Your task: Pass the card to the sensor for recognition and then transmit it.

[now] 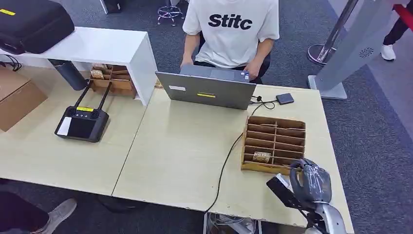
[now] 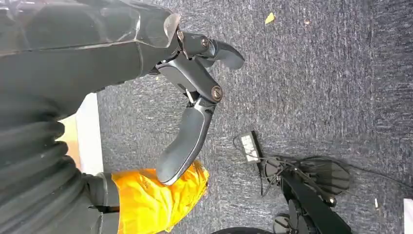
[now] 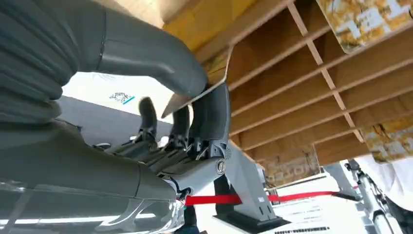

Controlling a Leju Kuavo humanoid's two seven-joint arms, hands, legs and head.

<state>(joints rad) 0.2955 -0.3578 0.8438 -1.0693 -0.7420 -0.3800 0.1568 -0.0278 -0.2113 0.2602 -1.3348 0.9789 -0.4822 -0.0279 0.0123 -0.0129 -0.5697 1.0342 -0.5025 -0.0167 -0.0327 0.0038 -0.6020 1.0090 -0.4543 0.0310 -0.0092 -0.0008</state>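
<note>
Right hand at the card rack, lower right of the head frame.

My right hand (image 1: 311, 181) sits just beside the wooden rack's (image 1: 273, 141) near edge, and in the right wrist view its thumb and fingers pinch a thin card (image 3: 195, 97), edge-on, long axis along the rack's front. My left hand (image 2: 195, 97) hangs over the carpet, fingers apart, holding nothing. I cannot pick out the sensor.

You have one card (image 3: 195, 95) pinched edge-on between the thumb and dark fingers of the right robot hand (image 1: 311, 183), just beside the near edge of the wooden slotted card box (image 1: 273, 143). That box lies at about 4 o'clock on the counter (image 1: 185, 151), and a patterned card (image 1: 261, 157) rests in one front slot.
</note>
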